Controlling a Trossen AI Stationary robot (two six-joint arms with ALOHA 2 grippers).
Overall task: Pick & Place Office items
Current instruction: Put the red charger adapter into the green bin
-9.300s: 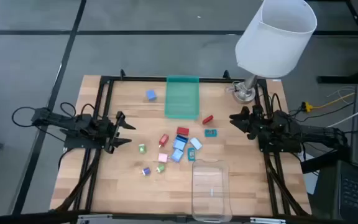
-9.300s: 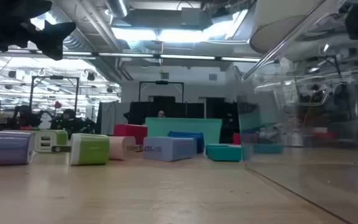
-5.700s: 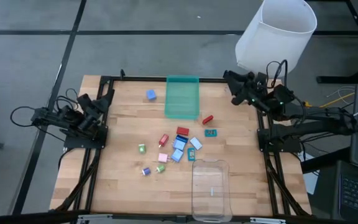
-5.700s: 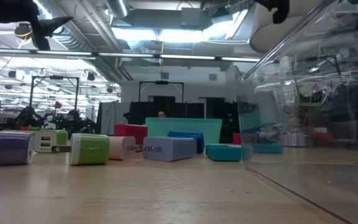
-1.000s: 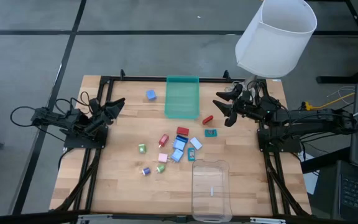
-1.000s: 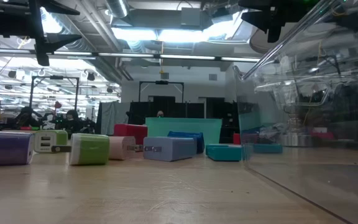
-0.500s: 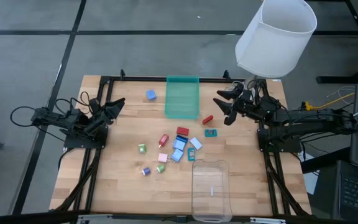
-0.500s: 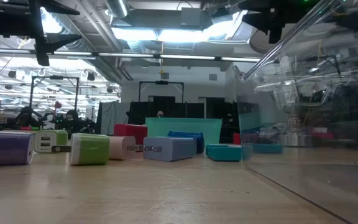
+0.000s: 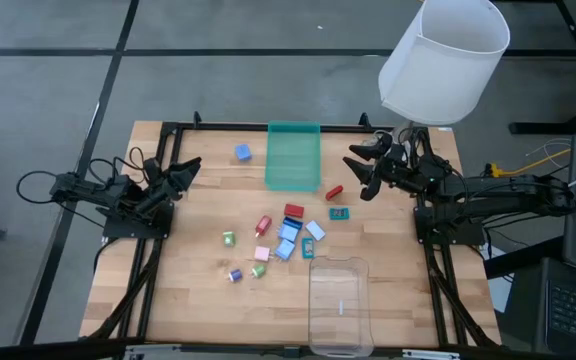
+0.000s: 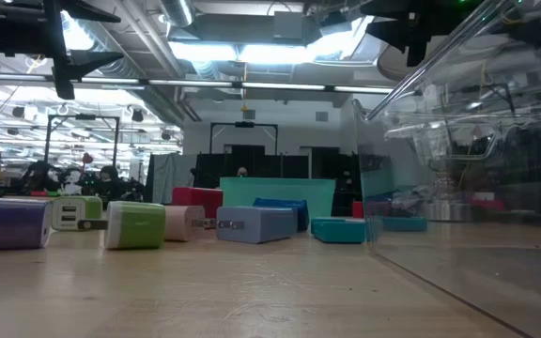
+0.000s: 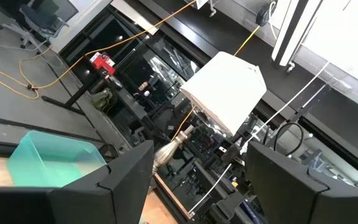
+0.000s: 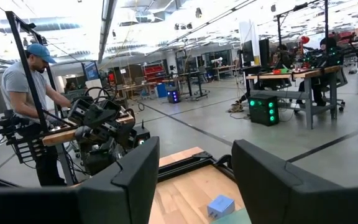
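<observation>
Right claw (image 9: 360, 177) hovers open and empty just beside the green tray (image 9: 294, 157); left claw (image 9: 182, 170) waits open, well apart. No writing is readable on the office items (image 9: 286, 232).

We noted the worktop (image 9: 198, 290) was pale wood, laid in narrow planks, smooth with a soft satin sheen in the low view. Its border frame (image 9: 164, 140) looked like matt black metal. The green tray (image 9: 293, 156) at the far edge appeared to be translucent plastic, faintly glossy. The clear tray (image 9: 339, 305) at the near edge was transparent plastic, throwing bright reflections. The office items (image 9: 286, 237) looked like smooth plastic, mostly matt. The lamp shade (image 9: 444, 60) by the far right corner was matt white; its base (image 9: 393, 150) looked like shiny metal.
</observation>
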